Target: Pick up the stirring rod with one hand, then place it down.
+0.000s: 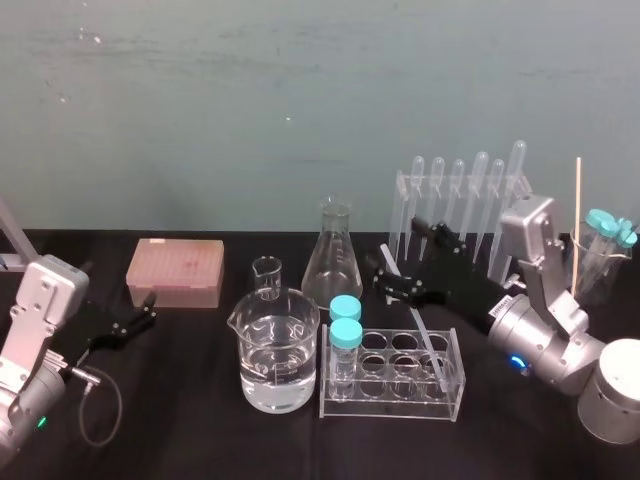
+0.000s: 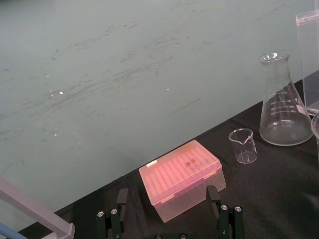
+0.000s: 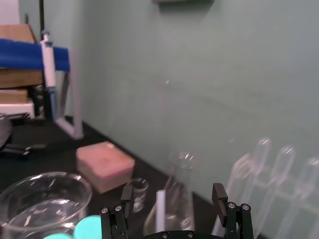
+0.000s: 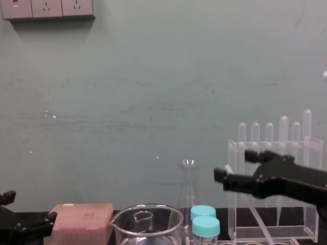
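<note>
Flat, dimmish light (shadows lost on the black table) leaves small glints on the beaker and flask.

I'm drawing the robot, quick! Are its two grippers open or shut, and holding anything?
Left gripper: open, holding nothing.
Right gripper: open around the stirring rod, not gripping it.
</note>
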### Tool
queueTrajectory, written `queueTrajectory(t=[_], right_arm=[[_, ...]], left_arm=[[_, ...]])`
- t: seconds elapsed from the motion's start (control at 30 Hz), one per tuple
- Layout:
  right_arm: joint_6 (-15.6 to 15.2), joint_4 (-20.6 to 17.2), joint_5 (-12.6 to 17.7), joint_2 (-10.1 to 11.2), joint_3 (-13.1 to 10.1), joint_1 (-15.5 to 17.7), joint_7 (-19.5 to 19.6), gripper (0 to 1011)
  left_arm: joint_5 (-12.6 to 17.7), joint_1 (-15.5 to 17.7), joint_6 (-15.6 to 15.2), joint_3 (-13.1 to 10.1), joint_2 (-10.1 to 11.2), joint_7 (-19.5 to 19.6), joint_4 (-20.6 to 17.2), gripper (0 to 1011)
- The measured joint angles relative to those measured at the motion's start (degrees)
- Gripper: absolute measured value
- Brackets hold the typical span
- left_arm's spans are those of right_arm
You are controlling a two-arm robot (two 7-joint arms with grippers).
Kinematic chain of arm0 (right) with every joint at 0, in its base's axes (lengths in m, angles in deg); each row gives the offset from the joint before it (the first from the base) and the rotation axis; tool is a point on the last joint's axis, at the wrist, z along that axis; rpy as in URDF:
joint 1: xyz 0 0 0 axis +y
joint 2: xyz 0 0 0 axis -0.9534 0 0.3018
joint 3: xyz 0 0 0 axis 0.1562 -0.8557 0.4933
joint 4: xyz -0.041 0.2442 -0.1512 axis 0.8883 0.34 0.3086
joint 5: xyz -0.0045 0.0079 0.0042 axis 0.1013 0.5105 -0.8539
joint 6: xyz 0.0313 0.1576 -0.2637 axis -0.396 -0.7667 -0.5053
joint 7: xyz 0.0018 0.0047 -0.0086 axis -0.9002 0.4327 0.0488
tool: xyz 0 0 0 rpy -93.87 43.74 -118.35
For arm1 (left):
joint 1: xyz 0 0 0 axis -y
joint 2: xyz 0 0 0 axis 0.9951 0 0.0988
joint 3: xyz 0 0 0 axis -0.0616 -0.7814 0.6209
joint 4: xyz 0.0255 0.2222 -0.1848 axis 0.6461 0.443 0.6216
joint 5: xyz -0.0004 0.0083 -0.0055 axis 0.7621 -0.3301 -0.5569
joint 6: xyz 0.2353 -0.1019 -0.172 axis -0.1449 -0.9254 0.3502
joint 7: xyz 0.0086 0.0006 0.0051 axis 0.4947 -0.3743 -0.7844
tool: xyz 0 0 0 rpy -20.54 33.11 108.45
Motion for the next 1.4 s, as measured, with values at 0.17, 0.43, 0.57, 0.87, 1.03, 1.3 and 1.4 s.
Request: queueTrajectory(t=[0.17, 0.43, 0.57, 0.87, 1.03, 1.3, 1.4], right_arm=[[-4.47, 0.73, 1.08, -0.51, 0.03, -0.38, -1.86, 1004], [-8.83, 1.48, 0.97, -1.07, -0.36, -0.41, -2.31, 1004], [-8.83, 1.48, 0.98, -1.07, -0.36, -0.41, -2.40, 1004], [-8.79, 1.49, 1.09, -1.03, -0.35, -0.41, -2.46, 1004], [-8.76, 1.47, 1.13, -1.01, -0.33, -0.41, -2.48, 908], [-8.70, 1.46, 1.18, -0.98, -0.31, -0.41, -2.53, 689], [-8.69, 1.46, 1.19, -0.99, -0.31, -0.41, -2.55, 568]], left_arm=[[0.00, 0.00, 0.00, 0.00, 0.00, 0.00, 0.00, 1000], [0.00, 0.00, 0.00, 0.00, 0.00, 0.00, 0.00, 1000], [0.00, 0.00, 0.00, 0.00, 0.00, 0.00, 0.00, 1000], [0.00, 0.00, 0.00, 0.00, 0.00, 0.00, 0.00, 1000], [0.00, 0.00, 0.00, 0.00, 0.00, 0.00, 0.00, 1000], [0.00, 0.00, 0.00, 0.00, 0.00, 0.00, 0.00, 1000], [0.00, 0.00, 0.00, 0.00, 0.00, 0.00, 0.00, 1000]])
